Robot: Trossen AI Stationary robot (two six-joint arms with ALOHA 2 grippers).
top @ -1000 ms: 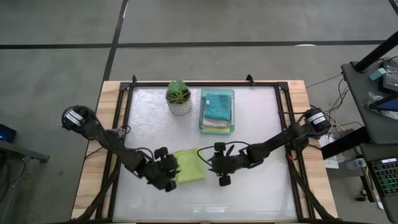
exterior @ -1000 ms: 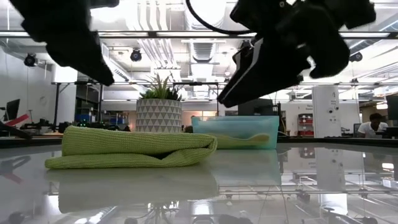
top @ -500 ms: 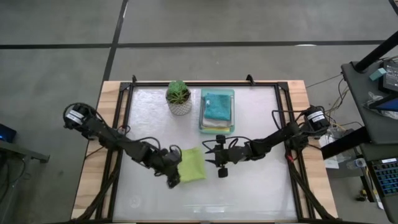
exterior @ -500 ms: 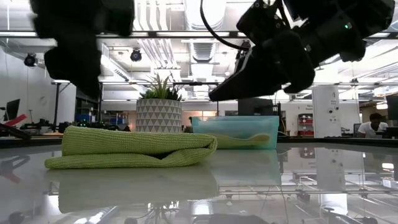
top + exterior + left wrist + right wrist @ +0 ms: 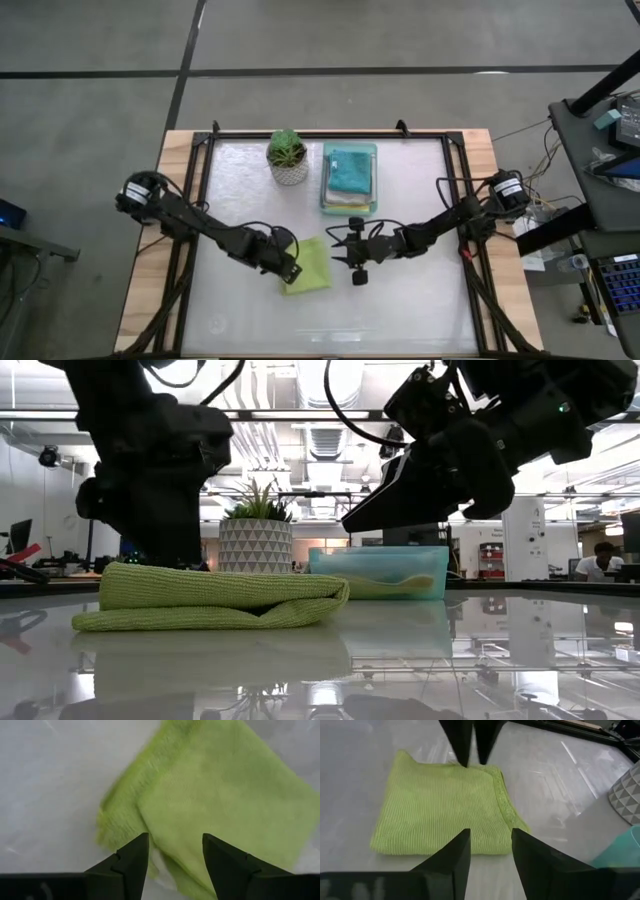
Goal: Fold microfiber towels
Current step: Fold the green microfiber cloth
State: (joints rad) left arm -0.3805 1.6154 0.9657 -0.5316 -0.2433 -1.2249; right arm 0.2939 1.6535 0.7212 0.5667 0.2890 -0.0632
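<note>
Now the lime green towel point(image 5: 309, 265) lies folded between both open jaws.

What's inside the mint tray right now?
A folded teal towel lies on top in the tray, with a yellow towel edge showing beneath. Anything lower in the stack is covered.

The table point(image 5: 420, 310) has a pale glossy top in a dark frame; on it lie a folded lime towel point(image 5: 308, 265) near the middle, a potted plant point(image 5: 288, 157) and a mint tray point(image 5: 350, 178) at the far edge.
</note>
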